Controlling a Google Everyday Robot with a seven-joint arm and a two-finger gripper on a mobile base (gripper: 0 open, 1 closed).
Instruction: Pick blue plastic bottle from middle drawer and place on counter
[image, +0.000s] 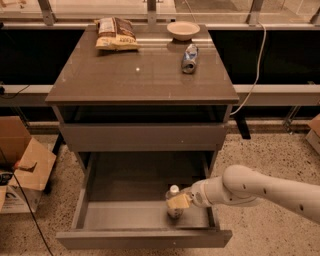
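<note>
The blue plastic bottle (173, 199) is a small clear bottle with a white cap. It stands upright inside the open middle drawer (145, 239), near the front right. My gripper (179, 202) reaches in from the right on a white arm. Its yellowish tip lies against the front of the bottle's body, inside the drawer. The middle part of the bottle is partly hidden by the gripper. The counter (140, 75) is the glossy grey-brown top of the cabinet, above the drawer.
On the counter lie a chip bag (115, 34), a shallow bowl (183, 30) and a blue-and-silver can (189, 51) on its side. The drawer above (142, 136) is closed. Cardboard boxes (22, 165) stand on the floor at left. A white cable (256, 65) hangs at right.
</note>
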